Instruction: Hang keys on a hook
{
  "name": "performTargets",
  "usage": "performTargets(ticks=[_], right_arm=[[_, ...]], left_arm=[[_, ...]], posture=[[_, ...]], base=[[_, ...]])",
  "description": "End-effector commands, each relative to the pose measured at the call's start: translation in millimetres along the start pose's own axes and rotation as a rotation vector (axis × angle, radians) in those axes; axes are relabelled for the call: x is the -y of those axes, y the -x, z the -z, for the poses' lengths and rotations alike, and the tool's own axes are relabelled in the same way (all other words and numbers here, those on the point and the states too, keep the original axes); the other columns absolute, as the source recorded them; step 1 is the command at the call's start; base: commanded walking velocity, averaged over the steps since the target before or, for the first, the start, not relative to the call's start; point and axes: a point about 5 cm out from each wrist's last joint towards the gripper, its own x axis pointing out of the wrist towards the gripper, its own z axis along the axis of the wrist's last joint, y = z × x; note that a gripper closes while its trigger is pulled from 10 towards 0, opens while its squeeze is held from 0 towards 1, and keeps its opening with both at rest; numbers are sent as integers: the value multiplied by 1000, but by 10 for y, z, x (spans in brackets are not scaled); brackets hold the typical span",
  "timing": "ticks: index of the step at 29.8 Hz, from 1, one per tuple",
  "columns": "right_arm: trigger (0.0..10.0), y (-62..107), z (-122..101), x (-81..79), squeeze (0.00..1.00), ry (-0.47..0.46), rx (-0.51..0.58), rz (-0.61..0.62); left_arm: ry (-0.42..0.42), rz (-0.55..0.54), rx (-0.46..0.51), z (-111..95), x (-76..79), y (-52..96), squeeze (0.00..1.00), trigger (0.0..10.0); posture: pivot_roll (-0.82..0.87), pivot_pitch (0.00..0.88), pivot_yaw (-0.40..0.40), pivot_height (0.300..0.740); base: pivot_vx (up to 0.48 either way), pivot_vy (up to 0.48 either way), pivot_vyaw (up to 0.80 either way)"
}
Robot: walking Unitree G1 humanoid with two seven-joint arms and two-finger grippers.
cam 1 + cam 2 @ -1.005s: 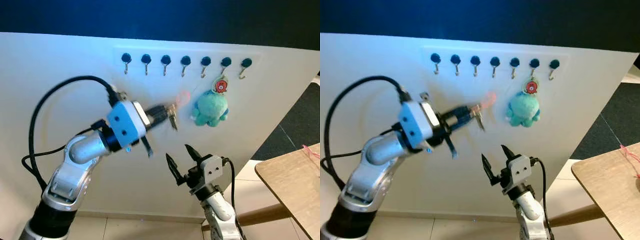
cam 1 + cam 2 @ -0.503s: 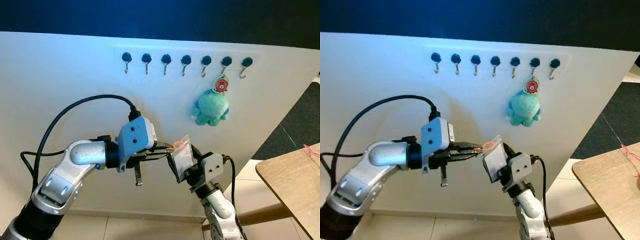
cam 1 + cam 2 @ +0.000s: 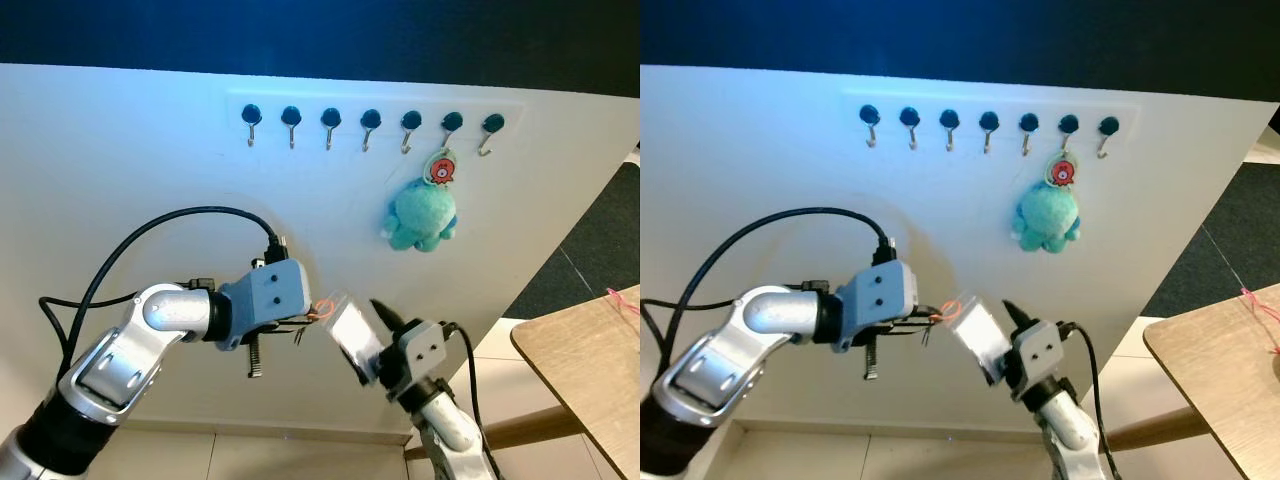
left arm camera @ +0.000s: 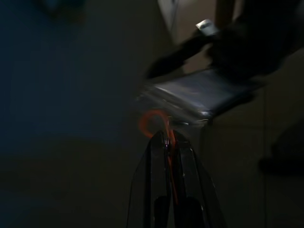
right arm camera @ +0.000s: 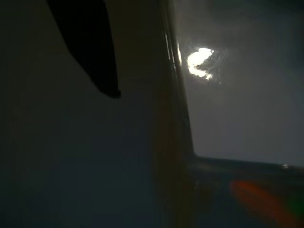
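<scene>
Unlabelled hooks (image 3: 371, 123); left hand (image 3: 312, 312) pinches orange ring (image 3: 323, 307).

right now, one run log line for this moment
left tool: shut on orange ring | right tool: at clear tag | hooks: keys not hung

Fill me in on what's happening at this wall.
Both arms are raised low in front of the white wall. The left gripper is shut on an orange ring attached to a clear plastic tag, and the right gripper meets that tag from the other side. Above them, a row of hooks carries just a teal plush toy; nothing from the grippers hangs there yet.
</scene>
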Motion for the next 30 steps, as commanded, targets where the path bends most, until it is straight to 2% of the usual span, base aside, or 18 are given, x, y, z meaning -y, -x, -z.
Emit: performTargets(ticks=[1, 4, 6, 12, 15, 18, 20, 22, 24, 30], right_arm=[[10000, 97, 203, -38, 0, -15, -132, -21], [10000, 191, 341, -23, 0, -18, -217, -13], [10000, 212, 367, -20, 0, -17, -233, -11], [10000, 351, 522, -8, 0, 4, -340, 6], [10000, 362, 530, -7, 0, 11, -332, 18], [10000, 326, 472, -10, 0, 17, -277, 30], [10000, 321, 466, -10, 0, 19, -271, 31], [10000, 272, 440, -10, 0, 26, -260, 38], [10000, 217, 403, -1, 0, 25, -238, 49], [10000, 108, 290, 6, 0, 32, -162, 53]], left_arm=[[-41, -12, -59, 71, -29, 19, 0, 10000], [-53, -33, -84, 110, -65, 27, 0, 10000], [-58, -38, -91, 118, -74, 29, 0, 10000], [-121, -128, -120, 145, -235, 108, 0, 10000], [-143, -153, -113, 142, -297, 144, 0, 10000], [-159, -186, -48, 62, -352, 171, 0, 10000], [-162, -190, -40, 53, -359, 174, 0, 10000], [-155, -215, 83, -77, -402, 217, 0, 10000], [-112, -249, 221, -232, -462, 285, 0, 10000], [-83, -298, 418, -522, -593, 409, 0, 10000]], posture=[[51, 39, -29, 740], [55, 41, -31, 740], [55, 42, -31, 740], [57, 47, -28, 740], [57, 47, -28, 740], [56, 47, -25, 740], [56, 47, -25, 740], [54, 50, -24, 740], [54, 51, -25, 740], [60, 52, -29, 740]], base=[[0, 0, 0], [0, 0, 0], [0, 0, 0], [0, 0, 0], [0, 0, 0], [0, 0, 0], [0, 0, 0], [0, 0, 0], [0, 0, 0], [0, 0, 0]])
